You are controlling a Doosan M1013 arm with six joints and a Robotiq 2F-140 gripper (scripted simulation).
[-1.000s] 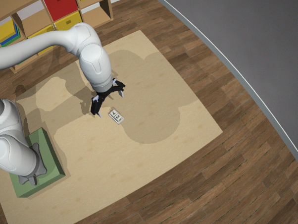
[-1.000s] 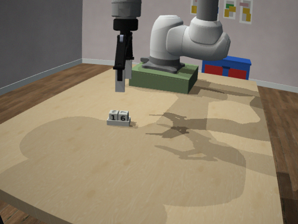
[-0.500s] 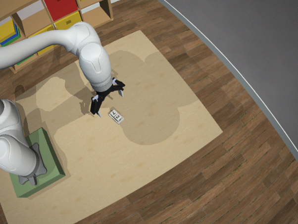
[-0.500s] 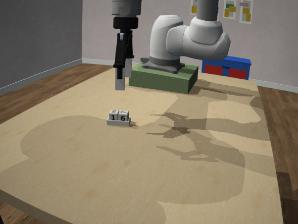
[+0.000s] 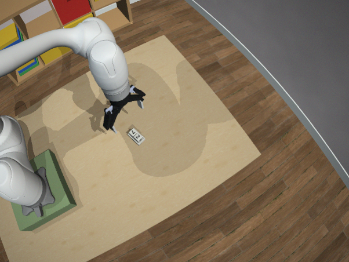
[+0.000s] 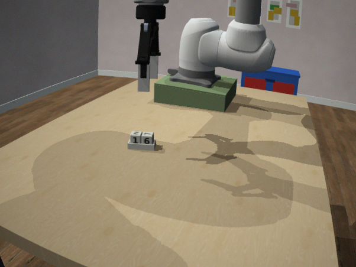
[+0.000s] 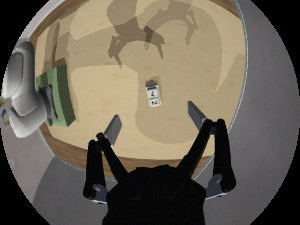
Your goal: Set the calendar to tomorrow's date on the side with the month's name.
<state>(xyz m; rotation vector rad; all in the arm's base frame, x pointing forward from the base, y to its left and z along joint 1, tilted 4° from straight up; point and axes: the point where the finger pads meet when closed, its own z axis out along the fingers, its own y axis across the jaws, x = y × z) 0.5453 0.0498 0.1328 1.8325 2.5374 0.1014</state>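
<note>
"Where was the calendar?"

"Its tray (image 5: 140,142) (image 6: 142,146) sat on the table (image 5: 185,185) (image 6: 165,236) (image 7: 110,89), both cubes (image 5: 136,135) (image 6: 142,137) (image 7: 153,96) side by side, reading 16 toward the exterior view."

"And the gripper (image 5: 127,119) (image 6: 148,84) (image 7: 153,113)?"

"Wide open, holding nothing, above the table and apart from the calendar."

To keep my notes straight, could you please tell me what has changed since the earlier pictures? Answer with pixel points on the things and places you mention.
The open black two-finger gripper (image 5: 128,120) (image 6: 148,84) (image 7: 153,113) has risen further above the table. Nothing was taken hold of or let go. The white numbered cubes (image 5: 138,136) (image 6: 147,139) (image 7: 153,94) and pale tray (image 5: 141,142) (image 6: 142,146) (image 7: 156,106) stayed put.
</note>
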